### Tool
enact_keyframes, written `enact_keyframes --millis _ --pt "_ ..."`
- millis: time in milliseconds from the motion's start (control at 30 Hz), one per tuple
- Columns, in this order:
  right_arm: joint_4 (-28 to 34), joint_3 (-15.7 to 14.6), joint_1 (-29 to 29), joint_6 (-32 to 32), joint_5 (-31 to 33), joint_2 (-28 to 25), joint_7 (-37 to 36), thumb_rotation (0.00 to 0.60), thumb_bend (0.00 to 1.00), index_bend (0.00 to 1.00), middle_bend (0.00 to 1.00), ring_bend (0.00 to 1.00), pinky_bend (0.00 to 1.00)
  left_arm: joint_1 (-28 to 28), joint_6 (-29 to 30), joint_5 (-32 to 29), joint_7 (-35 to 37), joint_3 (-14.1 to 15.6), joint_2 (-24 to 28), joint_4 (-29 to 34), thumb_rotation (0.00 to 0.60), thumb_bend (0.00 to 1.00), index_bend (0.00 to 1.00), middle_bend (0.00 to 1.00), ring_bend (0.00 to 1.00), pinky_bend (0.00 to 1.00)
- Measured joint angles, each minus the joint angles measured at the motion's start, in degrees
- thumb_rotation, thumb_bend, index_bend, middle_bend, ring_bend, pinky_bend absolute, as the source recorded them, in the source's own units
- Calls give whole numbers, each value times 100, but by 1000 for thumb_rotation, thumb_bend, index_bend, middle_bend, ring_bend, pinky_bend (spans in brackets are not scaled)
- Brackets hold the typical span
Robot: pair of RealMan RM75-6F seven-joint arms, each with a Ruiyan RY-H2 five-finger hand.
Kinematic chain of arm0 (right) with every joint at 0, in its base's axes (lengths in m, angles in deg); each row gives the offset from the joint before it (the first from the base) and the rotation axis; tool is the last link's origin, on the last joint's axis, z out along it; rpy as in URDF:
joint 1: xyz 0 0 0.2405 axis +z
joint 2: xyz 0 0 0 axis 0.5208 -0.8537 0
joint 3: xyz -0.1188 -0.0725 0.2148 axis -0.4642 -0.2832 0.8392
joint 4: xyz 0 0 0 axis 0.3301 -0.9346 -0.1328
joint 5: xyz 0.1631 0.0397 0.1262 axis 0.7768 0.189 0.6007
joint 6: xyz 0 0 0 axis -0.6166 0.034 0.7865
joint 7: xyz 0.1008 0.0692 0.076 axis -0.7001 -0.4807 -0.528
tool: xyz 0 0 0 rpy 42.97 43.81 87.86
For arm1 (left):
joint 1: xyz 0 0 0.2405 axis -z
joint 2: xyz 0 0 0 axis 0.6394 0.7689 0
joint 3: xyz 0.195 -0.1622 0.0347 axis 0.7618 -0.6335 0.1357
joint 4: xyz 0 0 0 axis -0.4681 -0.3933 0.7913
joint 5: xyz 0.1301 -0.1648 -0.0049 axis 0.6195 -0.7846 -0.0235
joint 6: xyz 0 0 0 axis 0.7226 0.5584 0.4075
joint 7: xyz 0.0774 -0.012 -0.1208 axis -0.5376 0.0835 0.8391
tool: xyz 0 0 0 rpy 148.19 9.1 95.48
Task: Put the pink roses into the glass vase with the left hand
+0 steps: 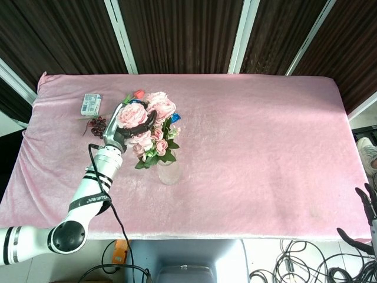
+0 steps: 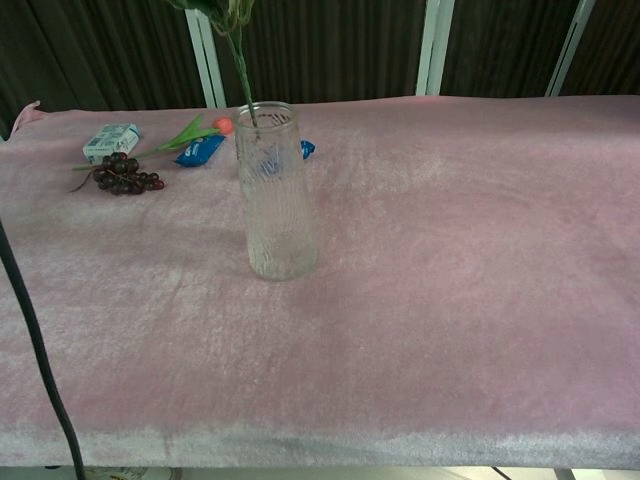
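Observation:
The pink roses (image 1: 154,109) are a full bunch with green leaves, and my left hand (image 1: 121,131) grips them from the left side above the table. The glass vase (image 1: 169,172) stands upright just below and right of the bunch. In the chest view a thin green stem (image 2: 238,65) comes down from the top edge and its lower end meets the rim of the vase (image 2: 275,200). The blooms and my left hand are out of that view. Only the dark fingertips of my right hand (image 1: 369,200) show at the lower right edge, apart and holding nothing.
Behind and left of the vase lie a bunch of dark grapes (image 2: 125,175), a small white box (image 2: 110,140), a blue packet (image 2: 200,150) and an orange tulip (image 2: 222,125). A black cable (image 2: 30,330) hangs at the left edge. Pink cloth (image 1: 265,135) covers the table.

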State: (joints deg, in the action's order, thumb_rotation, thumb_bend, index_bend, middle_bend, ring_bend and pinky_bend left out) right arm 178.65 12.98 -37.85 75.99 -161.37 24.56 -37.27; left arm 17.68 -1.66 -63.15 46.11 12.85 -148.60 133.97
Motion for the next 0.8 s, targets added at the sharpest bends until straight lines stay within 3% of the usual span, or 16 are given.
enact_keyframes --millis 133,233,333,400,567,733,800 --pt "0 12 -5 8 2 10 15 600 300 0 0 0 0 -28 -81 240 -95 193 -185 -160 600 487 833 856 649 687" --pt "-4 11 -11 15 -6 5 -2 600 300 0 0 0 0 -43 -156 534 -185 426 -393 -347 600 464 776 787 601 583" --pt "-13 19 -15 25 -8 -2 -24 600 300 0 0 0 0 -92 -299 883 -194 602 -596 -545 600 436 671 690 470 340" --pt "-17 20 -16 26 -13 -3 -29 600 300 0 0 0 0 -139 -365 1160 -196 720 -728 -691 600 426 546 609 369 227" --pt "-20 22 -26 54 -29 -9 -50 600 301 0 0 0 0 -253 -413 1764 -190 942 -1069 -1061 600 422 372 456 207 123" --pt "-40 30 -66 138 -57 -14 -97 600 300 0 0 0 0 -366 -589 2121 -222 1146 -1247 -1283 600 416 248 355 122 65" --pt "-46 25 -68 138 -70 -15 -101 600 300 0 0 0 0 -408 -684 2211 -230 1209 -1267 -1298 600 397 140 261 51 22"
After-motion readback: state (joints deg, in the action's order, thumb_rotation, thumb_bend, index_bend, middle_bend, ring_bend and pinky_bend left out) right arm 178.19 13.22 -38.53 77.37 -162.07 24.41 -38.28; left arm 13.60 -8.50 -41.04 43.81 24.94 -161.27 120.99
